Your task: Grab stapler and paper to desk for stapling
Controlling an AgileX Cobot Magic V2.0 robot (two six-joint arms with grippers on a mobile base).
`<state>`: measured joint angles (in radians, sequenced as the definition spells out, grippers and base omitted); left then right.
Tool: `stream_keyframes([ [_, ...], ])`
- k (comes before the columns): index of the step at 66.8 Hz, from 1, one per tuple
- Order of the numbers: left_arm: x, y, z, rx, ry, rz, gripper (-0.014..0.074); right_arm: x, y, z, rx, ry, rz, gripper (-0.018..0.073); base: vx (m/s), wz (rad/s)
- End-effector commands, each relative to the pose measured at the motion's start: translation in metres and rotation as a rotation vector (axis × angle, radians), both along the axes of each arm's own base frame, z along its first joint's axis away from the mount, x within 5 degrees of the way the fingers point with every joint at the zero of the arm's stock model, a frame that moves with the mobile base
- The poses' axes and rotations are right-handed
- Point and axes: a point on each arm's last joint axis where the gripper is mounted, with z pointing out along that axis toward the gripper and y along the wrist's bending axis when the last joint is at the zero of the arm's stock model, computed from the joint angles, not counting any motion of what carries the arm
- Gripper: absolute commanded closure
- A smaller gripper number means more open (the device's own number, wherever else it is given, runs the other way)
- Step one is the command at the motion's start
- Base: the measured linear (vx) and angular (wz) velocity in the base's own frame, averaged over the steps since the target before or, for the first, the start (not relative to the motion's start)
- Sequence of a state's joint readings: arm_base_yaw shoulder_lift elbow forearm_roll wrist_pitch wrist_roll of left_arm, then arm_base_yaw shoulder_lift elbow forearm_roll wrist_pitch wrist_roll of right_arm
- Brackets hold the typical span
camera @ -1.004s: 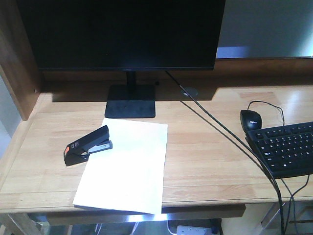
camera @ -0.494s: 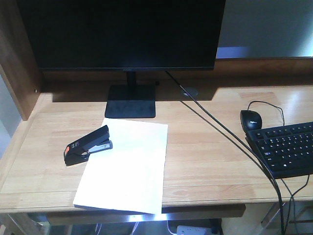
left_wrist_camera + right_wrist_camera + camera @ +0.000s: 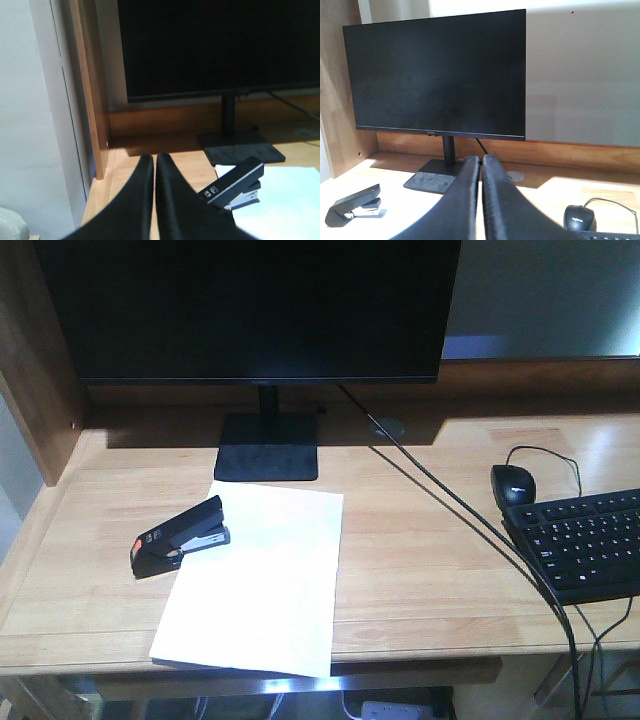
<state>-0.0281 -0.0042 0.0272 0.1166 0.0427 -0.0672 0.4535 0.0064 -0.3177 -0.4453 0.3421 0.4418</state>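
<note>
The black stapler [image 3: 180, 537] with its orange-red patch lies on the light-wood desk [image 3: 420, 550], its front end resting over the left edge of the white paper [image 3: 260, 580]. In the left wrist view the stapler [image 3: 232, 185] sits just right of my left gripper [image 3: 154, 159], which is shut and empty. The right wrist view shows the stapler [image 3: 355, 205] at far left, well away from my right gripper [image 3: 482, 159], also shut with nothing in it. Neither gripper appears in the front view.
A black monitor [image 3: 250, 310] on a stand [image 3: 268, 447] rises behind the paper. A mouse [image 3: 513, 484] and keyboard [image 3: 585, 540] lie at right, with a cable [image 3: 450, 505] crossing the desk. A raised wooden side panel [image 3: 35, 390] bounds the left.
</note>
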Motion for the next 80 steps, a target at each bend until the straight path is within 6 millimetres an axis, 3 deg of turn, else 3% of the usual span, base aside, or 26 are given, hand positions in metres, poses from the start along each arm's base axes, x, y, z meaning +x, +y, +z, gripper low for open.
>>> stream_keyframes([
  [1,-0.0013,-0.0012,0.0011,-0.014,-0.099,-0.015,0.0603,-0.0020,0.0012,0.0138,-0.003,-0.083,0.013,0.0568,0.00,0.00],
  [80,-0.0012,-0.0012,0.0008,-0.013,-0.096,-0.015,0.0603,-0.0022,0.0022,0.0128,0.051,-0.056,0.021,0.0568,0.00,0.00],
])
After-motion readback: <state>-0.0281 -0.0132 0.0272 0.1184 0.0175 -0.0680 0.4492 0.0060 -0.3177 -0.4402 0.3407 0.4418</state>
